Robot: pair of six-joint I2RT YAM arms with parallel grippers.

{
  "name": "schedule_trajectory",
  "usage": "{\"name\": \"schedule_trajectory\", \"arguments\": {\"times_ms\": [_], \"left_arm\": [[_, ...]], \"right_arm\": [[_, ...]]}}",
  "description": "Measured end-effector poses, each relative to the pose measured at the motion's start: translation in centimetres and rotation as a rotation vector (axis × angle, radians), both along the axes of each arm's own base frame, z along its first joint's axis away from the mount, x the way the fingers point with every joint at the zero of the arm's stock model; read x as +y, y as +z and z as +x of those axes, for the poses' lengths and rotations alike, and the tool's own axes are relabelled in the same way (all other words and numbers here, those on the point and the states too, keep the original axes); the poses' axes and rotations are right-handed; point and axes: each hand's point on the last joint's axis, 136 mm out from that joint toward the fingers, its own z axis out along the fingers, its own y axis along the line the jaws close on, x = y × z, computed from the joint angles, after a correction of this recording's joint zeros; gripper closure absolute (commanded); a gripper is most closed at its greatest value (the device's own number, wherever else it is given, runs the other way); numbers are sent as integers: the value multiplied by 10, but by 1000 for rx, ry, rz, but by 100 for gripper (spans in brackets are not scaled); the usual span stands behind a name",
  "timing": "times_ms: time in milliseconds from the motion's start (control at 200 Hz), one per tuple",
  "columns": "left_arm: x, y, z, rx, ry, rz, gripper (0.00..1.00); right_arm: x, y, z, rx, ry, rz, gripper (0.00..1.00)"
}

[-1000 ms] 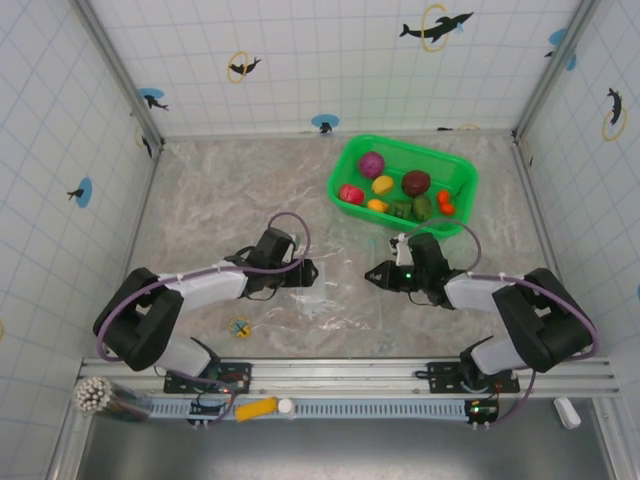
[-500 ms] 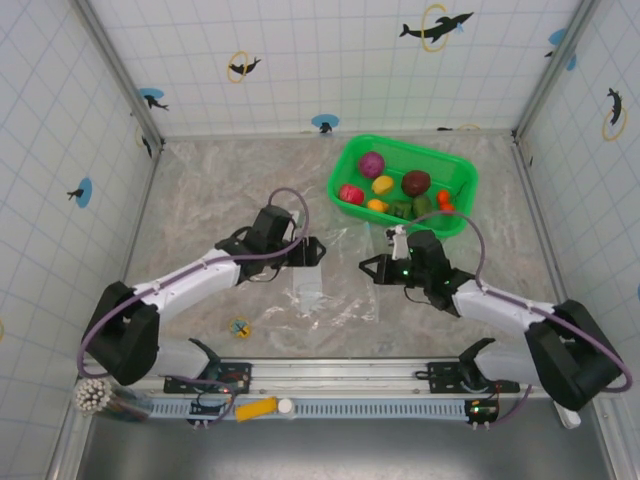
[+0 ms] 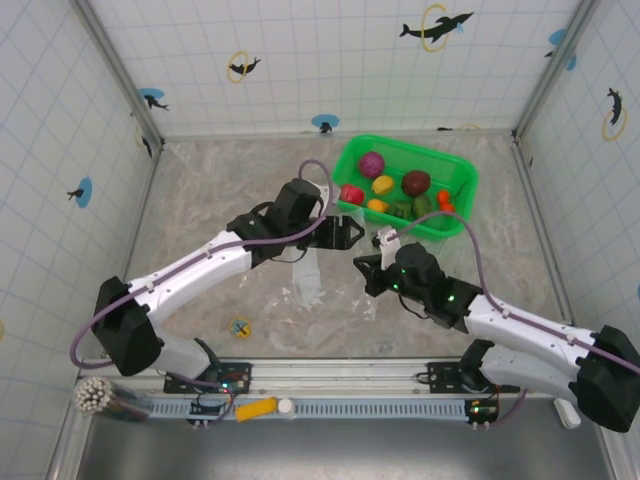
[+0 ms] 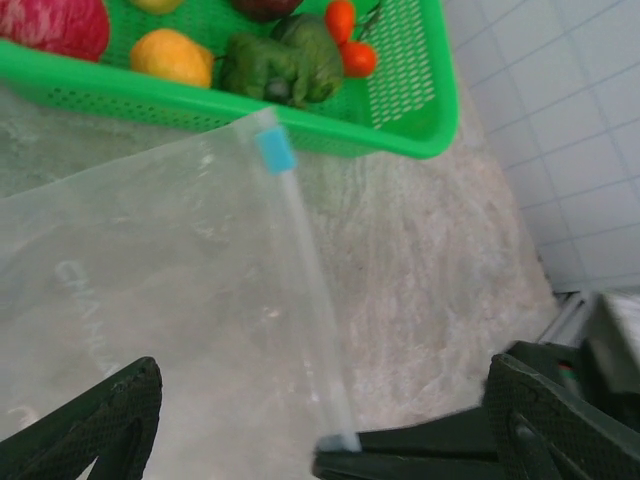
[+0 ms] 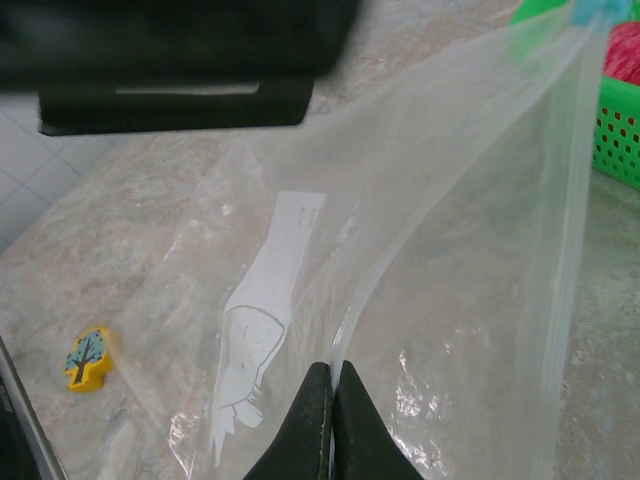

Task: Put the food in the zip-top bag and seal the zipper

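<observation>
Firmly, right jaws pinch zip-top bag (image 5: 420, 250).

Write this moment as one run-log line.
left gripper: open | right gripper: shut on bag | food: in basket | bag: empty

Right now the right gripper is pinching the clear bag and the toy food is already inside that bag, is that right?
Not quite. The right gripper is pinching the zip-top bag, but the food lies in the green basket, not inside the bag; the top external view shows it.
</observation>
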Motion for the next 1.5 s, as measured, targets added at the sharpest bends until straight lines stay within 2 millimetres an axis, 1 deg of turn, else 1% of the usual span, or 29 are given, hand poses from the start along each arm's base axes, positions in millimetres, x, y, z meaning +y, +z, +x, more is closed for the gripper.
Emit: {"name": "schedule_trajectory", "arguments": {"times_ms": [115,205,270,445,616,766,876,951,991,1036,1091,1166,1206,1256,1286,1321,1356,1441,1501], "left_arm": [[3,-29,4,44,22,103,18],[2,-41,6,58,26,152,18],[-1,-42,5,58,18,161,17],[-11,-35,-1,43,-13,150,16],[-12,-35,-3,40,-23,153,18],[-13,-40,-3,45,-27,171,29],[-15,-46,-3,52,-41,192,41],[-17,-46,-3,49,-47,193,53],[-18,-45,-3,45,-52,193,61],[-20,-43,-3,39,-56,190,67],[-22,-39,-3,36,-57,180,73],[-23,-36,-2,32,-61,172,82],[-24,-35,-2,31,-60,169,86],[-24,-35,-2,30,-61,167,87],[-25,-35,-2,30,-61,166,89],[-25,-34,-1,29,-61,165,90],[-25,-34,-1,28,-62,165,91],[-25,-34,-1,26,-63,166,94],[-25,-34,-1,21,-65,168,92]], "right_arm": [[0,-1,-2,-28,-3,-30,100],[1,-1,-3,-44,-8,-43,100],[1,-1,-3,-51,-11,-48,100],[-1,0,-2,-64,-23,-58,100],[-1,-1,-1,-68,-29,-62,100],[-2,0,0,-72,-35,-65,100],[-3,-1,0,-74,-37,-69,100],[-2,-3,0,-71,-36,-76,100],[-2,-5,-1,-68,-35,-80,97],[-2,-6,-1,-65,-36,-85,94],[-2,-7,-1,-63,-37,-89,87],[-3,-9,0,-63,-41,-97,84],[-4,-10,0,-61,-44,-102,80],[-4,-10,0,-58,-47,-99,70],[-4,-9,0,-56,-47,-95,59],[-4,-8,-1,-54,-42,-88,50],[-3,-5,-2,-57,-35,-80,43],[-3,8,-5,-71,-21,-38,42],[-8,21,-4,-83,-30,7,45]]}}
